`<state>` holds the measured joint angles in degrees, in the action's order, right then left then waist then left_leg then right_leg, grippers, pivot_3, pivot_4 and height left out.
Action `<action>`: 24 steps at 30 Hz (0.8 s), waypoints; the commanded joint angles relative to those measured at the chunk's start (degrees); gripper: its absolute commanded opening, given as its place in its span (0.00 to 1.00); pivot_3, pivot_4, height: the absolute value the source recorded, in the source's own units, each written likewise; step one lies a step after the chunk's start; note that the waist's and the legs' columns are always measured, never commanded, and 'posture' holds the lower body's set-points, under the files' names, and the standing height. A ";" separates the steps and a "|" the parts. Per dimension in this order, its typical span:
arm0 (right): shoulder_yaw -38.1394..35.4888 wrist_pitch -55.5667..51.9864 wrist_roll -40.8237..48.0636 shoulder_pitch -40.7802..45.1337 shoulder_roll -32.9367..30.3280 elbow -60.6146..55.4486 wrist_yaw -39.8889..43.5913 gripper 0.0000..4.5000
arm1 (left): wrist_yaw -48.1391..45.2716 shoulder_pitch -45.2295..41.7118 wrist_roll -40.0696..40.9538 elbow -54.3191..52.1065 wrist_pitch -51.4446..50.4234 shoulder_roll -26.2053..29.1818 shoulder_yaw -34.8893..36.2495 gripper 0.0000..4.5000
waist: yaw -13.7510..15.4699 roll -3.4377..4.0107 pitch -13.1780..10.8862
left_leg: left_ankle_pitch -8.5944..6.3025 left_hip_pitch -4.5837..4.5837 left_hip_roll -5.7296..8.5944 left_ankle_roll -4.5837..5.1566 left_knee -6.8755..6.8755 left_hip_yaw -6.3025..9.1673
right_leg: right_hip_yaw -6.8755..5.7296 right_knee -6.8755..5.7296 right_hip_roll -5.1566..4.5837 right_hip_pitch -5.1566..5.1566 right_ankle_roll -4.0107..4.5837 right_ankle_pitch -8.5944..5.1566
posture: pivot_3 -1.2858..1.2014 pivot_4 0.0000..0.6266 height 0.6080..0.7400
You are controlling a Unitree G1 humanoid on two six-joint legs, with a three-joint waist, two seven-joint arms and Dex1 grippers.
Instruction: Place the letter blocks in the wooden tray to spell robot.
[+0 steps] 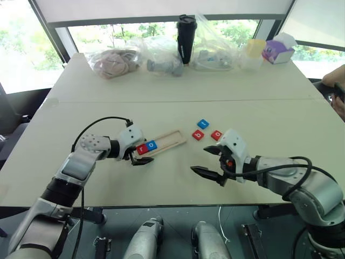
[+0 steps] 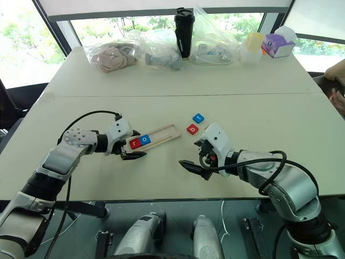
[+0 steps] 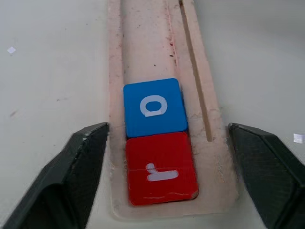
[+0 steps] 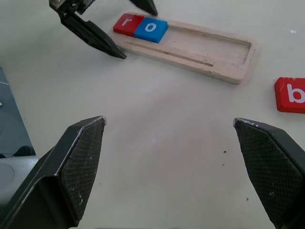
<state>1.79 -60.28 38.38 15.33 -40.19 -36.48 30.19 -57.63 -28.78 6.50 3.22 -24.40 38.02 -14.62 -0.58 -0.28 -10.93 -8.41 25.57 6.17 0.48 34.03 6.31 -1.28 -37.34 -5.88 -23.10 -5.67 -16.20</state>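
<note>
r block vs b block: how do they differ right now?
The r block sits in the wooden tray, at its end; the b block lies on the table outside it. The r block touches the blue o block; the b block touches no other block. Both are red, flat, with white lowercase letters.

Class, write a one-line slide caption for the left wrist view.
Red r block and blue o block sit touching at one end of the wooden tray.

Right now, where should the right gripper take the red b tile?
Probably pinch the red b tile across two opposite side edges, right gripper coming from straight above: it lies flat on the table, thin, with clear edges.
</note>
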 commanded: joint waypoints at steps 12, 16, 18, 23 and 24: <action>-2.46 2.17 -1.38 0.62 -1.00 0.88 0.25 1.00 | -9.27 -3.99 -0.79 4.87 8.74 2.61 -0.56 0.70 | -0.07 -0.01 0.00 | 0.00 -0.06 -0.01 0.00 0.00 -0.01 | 0.00 0.00 0.01 0.00 0.03 0.01 | 0.52 0.24 1.00; -3.05 2.69 -1.80 0.57 -1.48 1.31 0.53 1.00 | -15.07 -3.87 0.07 4.37 13.53 4.12 -0.46 0.70 | 0.01 0.00 0.00 | 0.00 0.08 -0.01 0.00 -0.02 -0.01 | 0.00 0.00 0.00 -0.02 0.02 0.01 | 0.52 0.24 1.00; -3.29 2.83 -2.05 0.48 -1.71 1.45 0.57 1.00 | -16.91 -4.01 0.33 4.10 14.81 4.29 -0.26 0.70 | 0.11 0.00 0.00 | 0.00 0.09 -0.01 0.00 -0.02 -0.01 | 0.00 0.00 0.00 -0.02 0.02 0.01 | 0.52 0.24 1.00; -3.70 2.93 -2.58 0.30 -1.92 1.61 0.66 1.00 | -20.02 -3.90 -0.85 6.05 19.45 4.47 -0.63 0.70 | 0.04 0.00 0.00 | 0.00 0.08 0.00 0.00 0.01 -0.01 | 0.00 0.01 -0.01 -0.02 0.04 0.00 | 0.52 0.24 1.00; -3.74 2.90 -2.63 0.29 -1.93 1.61 0.69 1.00 | -20.35 -3.91 -1.00 6.30 19.71 4.44 -0.66 0.70 | 0.02 0.00 0.00 | 0.00 0.08 0.00 0.00 0.01 -0.01 | 0.00 0.01 -0.01 -0.01 0.04 0.00 | 0.52 0.24 1.00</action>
<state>-0.41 -58.44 36.01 15.39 -41.62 -34.46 30.72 -77.15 -32.07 5.60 9.30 -6.18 41.83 -15.11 -0.56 -0.28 -10.93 -8.41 25.65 6.16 0.48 34.03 6.31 -1.28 -37.33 -5.88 -23.11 -5.62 -16.20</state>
